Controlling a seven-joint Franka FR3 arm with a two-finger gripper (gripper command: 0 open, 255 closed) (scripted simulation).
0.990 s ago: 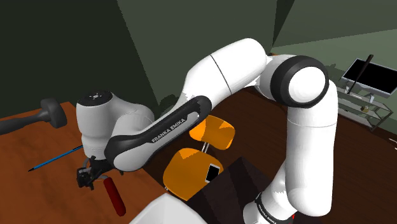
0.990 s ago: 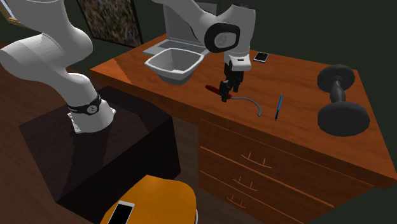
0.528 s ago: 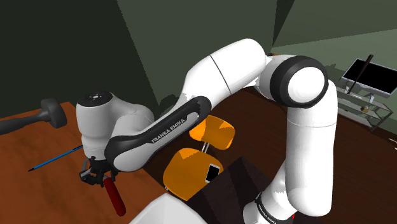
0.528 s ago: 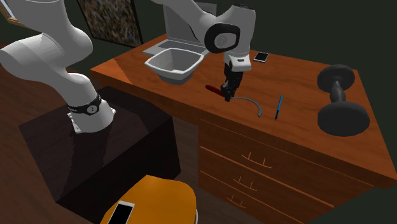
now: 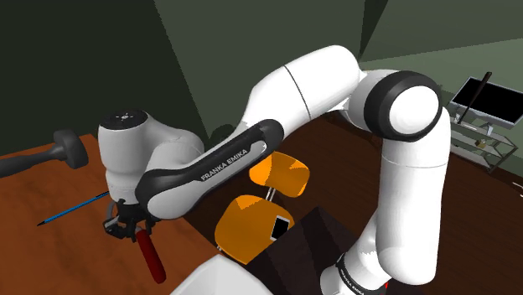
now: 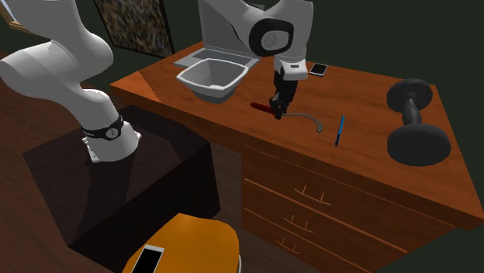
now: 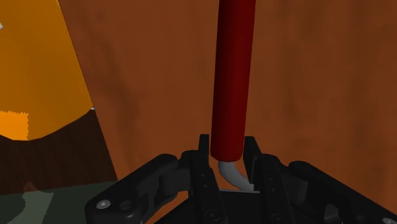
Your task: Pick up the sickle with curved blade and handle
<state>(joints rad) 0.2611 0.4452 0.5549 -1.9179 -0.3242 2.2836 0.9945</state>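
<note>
The sickle has a dark red handle (image 7: 232,76) and a curved grey blade (image 6: 307,119). It hangs just over the wooden desk (image 6: 364,174), nearly level. My black gripper (image 6: 278,110) is shut on it where the handle meets the blade, reaching down from above. In the wrist view the gripper (image 7: 227,151) clasps the handle's end between both fingers (image 7: 203,151), and the handle points straight away from the hand. In the shoulder view the red handle (image 5: 152,256) sticks out below the gripper (image 5: 126,230), and the arm hides the blade.
A blue pen (image 6: 340,129) lies just beyond the blade tip, with a black dumbbell (image 6: 415,124) further along. A white bin (image 6: 211,77) and a phone (image 6: 318,69) sit on the far side of the gripper. An orange chair (image 5: 268,201) stands beside the desk's edge.
The fingers stood apart around the sickle a second ago and have closed on it. Since then the hand has risen a little, and the blade has come up off the desk.
</note>
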